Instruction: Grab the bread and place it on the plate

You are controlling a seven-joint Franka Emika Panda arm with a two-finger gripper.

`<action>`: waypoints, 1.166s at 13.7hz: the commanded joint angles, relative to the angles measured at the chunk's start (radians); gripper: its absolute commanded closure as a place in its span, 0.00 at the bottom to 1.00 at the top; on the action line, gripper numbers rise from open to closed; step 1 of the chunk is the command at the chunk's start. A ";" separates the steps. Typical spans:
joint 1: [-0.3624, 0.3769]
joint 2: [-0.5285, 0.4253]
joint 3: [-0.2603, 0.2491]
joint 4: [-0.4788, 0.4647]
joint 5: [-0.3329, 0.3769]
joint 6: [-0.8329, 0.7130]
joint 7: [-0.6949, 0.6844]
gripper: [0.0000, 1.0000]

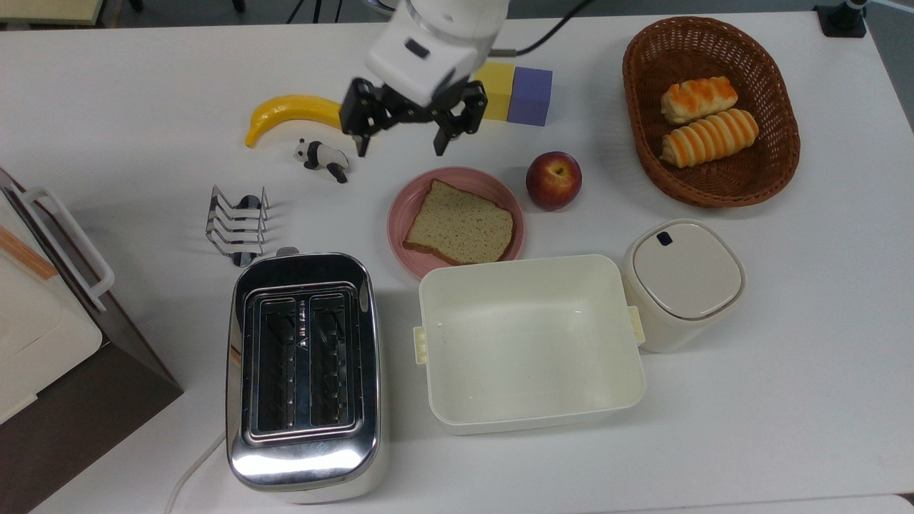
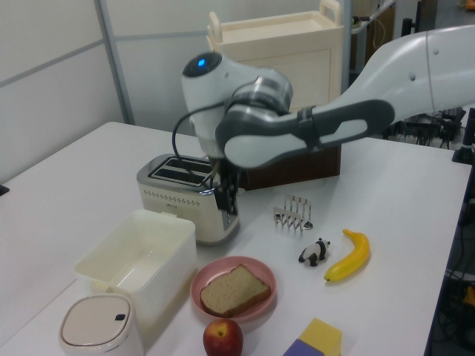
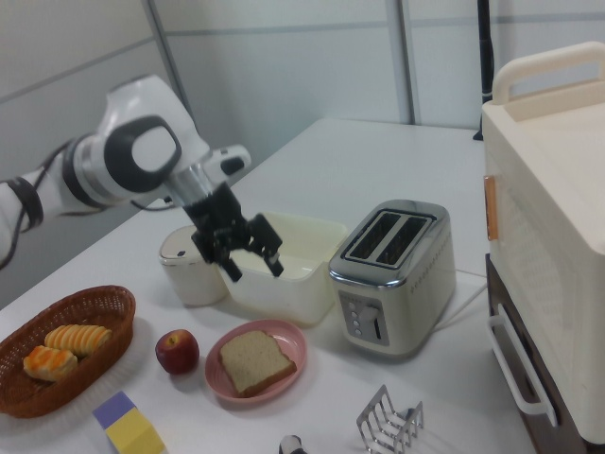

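Observation:
The bread (image 1: 459,230) (image 2: 234,290) (image 3: 255,361), a brown slice with a darker crust, lies flat on the round pink plate (image 1: 407,207) (image 2: 263,268) (image 3: 293,340). My gripper (image 1: 400,146) (image 2: 228,199) (image 3: 255,267) hangs open above the table, raised clear of the plate and just beyond its far rim in the top view. Nothing is between its black fingers (image 1: 441,143). The white arm reaches in from the top edge of the top view.
An apple (image 1: 553,180) sits right of the plate, a cream tub (image 1: 528,343) in front of it, a toaster (image 1: 303,371) at the front left. A banana (image 1: 296,114), panda figure (image 1: 323,158), toast rack (image 1: 239,223), blocks (image 1: 515,93), lidded canister (image 1: 682,282) and roll basket (image 1: 710,111) surround them.

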 commanded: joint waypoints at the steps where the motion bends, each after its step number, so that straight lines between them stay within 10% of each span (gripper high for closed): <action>1: -0.053 -0.089 -0.012 0.081 0.062 -0.077 0.017 0.00; 7: -0.089 -0.170 -0.170 0.141 0.348 -0.097 0.011 0.00; 16: -0.050 -0.189 -0.185 0.130 0.401 -0.161 0.019 0.00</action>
